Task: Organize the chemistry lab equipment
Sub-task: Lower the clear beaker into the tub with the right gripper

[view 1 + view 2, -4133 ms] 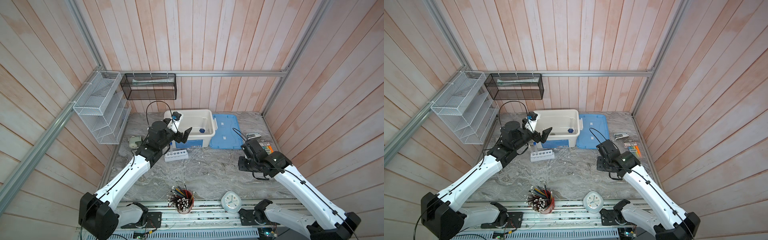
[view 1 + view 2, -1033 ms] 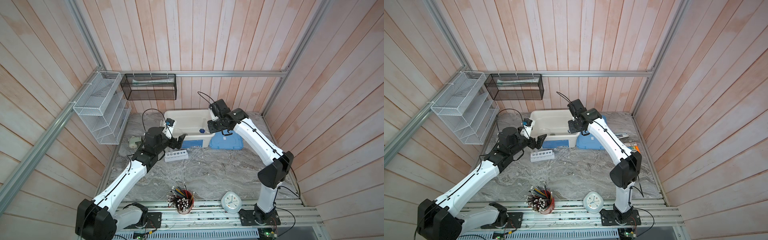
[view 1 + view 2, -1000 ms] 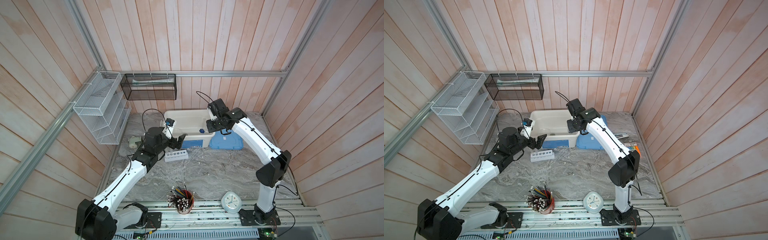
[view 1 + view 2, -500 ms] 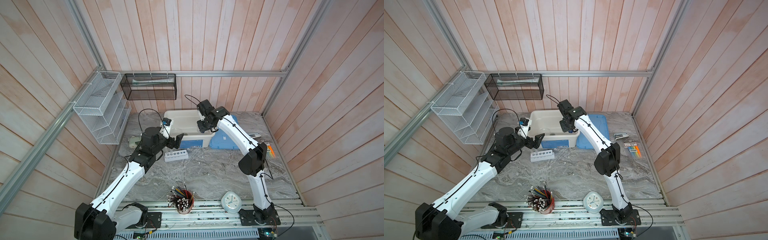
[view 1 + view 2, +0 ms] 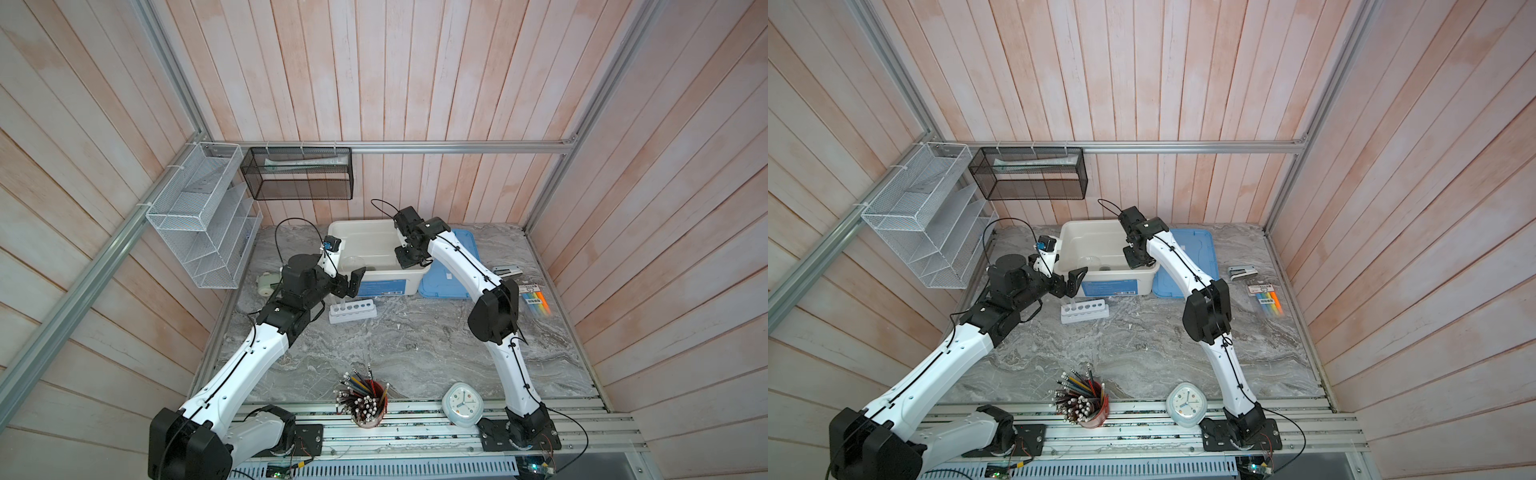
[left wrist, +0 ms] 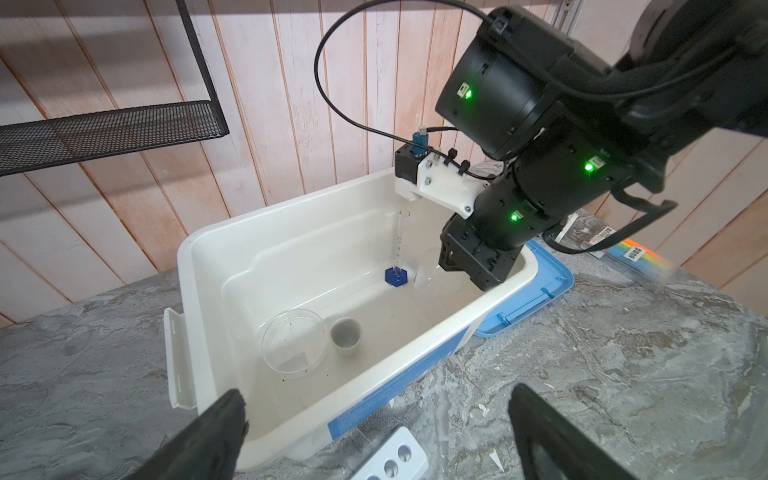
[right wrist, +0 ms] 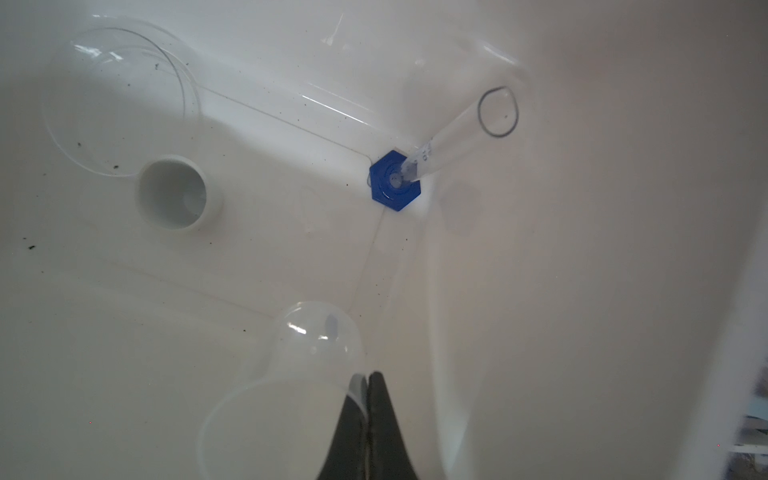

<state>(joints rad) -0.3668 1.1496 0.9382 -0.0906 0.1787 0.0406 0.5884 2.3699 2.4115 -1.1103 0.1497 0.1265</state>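
Right end effector (image 7: 368, 380) was down inside the white tub (image 5: 365, 239). Its jaws were pressed together on the thin wall of a clear rounded vessel (image 7: 318, 336), which hung at its tips just above the tub floor. Over on the other side, the left end effector (image 6: 374, 440) hovered with jaws spread wide and nothing between them. It sat high at the tub's near left corner, above one end of the rack.

Now the layout, big to small. The marbled grey desk (image 5: 415, 345) carried the lot. At its back sat the tub, open on top, and a blue lid (image 5: 442, 286) lay flat just beside it on the right. In front of the tub, the white six-hole rack (image 5: 354, 311) lay on the desk, near the tub wall but apart from it.

Down in the tub, a flat clear petri dish (image 6: 293, 340) rested on the floor. A slim graduated cylinder (image 6: 397, 274) stood on its blue hexagonal foot in a corner of the floor, close by the wall and near the held vessel. And a small white cup (image 6: 345, 336) stood upright just beside the dish.
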